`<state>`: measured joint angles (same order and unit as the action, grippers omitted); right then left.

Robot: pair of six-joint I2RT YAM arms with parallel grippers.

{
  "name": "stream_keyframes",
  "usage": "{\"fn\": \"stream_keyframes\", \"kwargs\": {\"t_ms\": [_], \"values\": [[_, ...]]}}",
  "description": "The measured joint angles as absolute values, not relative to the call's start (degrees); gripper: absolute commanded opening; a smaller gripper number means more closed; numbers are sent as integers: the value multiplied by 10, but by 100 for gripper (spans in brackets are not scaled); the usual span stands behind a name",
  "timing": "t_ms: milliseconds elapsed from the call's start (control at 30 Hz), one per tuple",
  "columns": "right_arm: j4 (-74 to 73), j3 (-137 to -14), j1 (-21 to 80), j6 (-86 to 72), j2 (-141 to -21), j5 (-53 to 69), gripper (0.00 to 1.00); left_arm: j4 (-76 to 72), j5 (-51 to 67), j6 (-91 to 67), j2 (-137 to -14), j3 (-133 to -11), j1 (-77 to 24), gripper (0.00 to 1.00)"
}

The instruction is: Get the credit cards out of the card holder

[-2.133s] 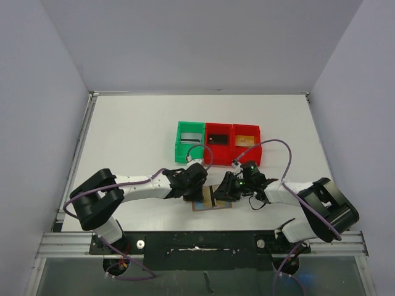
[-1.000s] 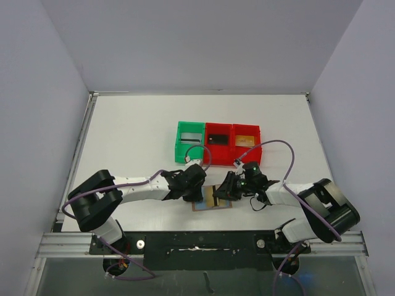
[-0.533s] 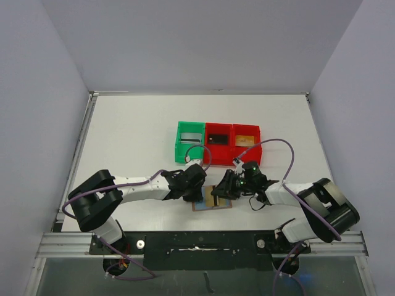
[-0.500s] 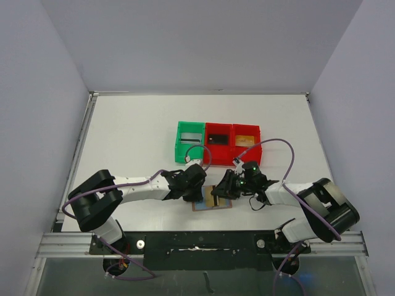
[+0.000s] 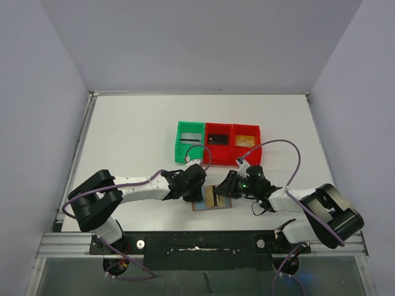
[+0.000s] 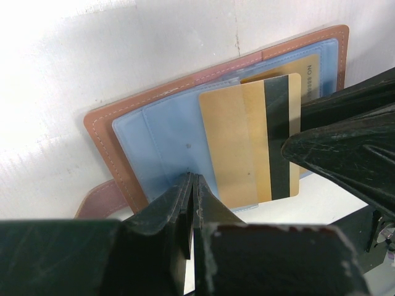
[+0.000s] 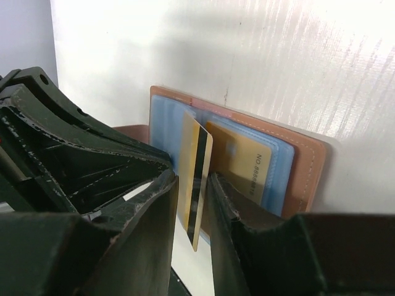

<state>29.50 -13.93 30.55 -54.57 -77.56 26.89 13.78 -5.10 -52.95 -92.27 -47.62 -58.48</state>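
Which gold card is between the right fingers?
The striped gold card, standing on edge between the right fingers; the printed gold card lies flat in the card holder.

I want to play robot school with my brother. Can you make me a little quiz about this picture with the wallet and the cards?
1. True or false: the left gripper is shut.
2. What is between the fingers of the right gripper? A) a black card B) the gold card C) a green bin
3. How many bins stand in a row beyond the card holder?

Key: 1 true. 2 B. 3 three: one green, two red.
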Motion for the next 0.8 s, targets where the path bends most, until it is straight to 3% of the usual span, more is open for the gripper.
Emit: {"fn": "stream_keyframes", "kwargs": {"t_ms": [433,700,800], "values": [[324,-126,315,-551,-801,296,27,138,-51,-529,-923,-476,-585,1],[354,-129,331,-572,-835,298,3,138,-51,-529,-923,-476,-585,1],[356,-129,330,-576,-832,298,0,138,-51,-529,-923,-476,-585,1]]}}
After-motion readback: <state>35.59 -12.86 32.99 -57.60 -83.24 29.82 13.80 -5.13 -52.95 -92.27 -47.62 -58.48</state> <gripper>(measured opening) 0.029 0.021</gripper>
